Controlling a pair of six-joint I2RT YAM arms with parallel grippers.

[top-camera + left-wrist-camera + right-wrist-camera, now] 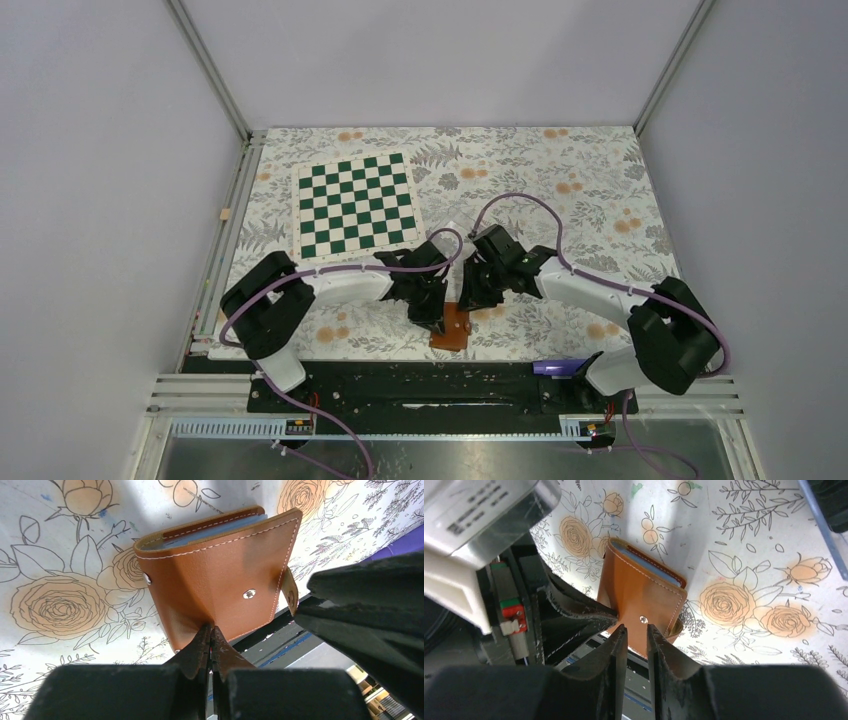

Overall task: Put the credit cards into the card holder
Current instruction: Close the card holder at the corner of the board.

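Now card holder (220,565) folded, pinched at edge
Left gripper (211,630) clamped shut on leather; right gripper (637,629) barely apart, hold unclear; thin pinch may slip

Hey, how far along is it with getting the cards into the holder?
No loose cards show in any view, so they may already be inside; I can't confirm. The left gripper pinches the folded card holder, the right gripper straddling its edge. Its snap strap hangs unfastened.
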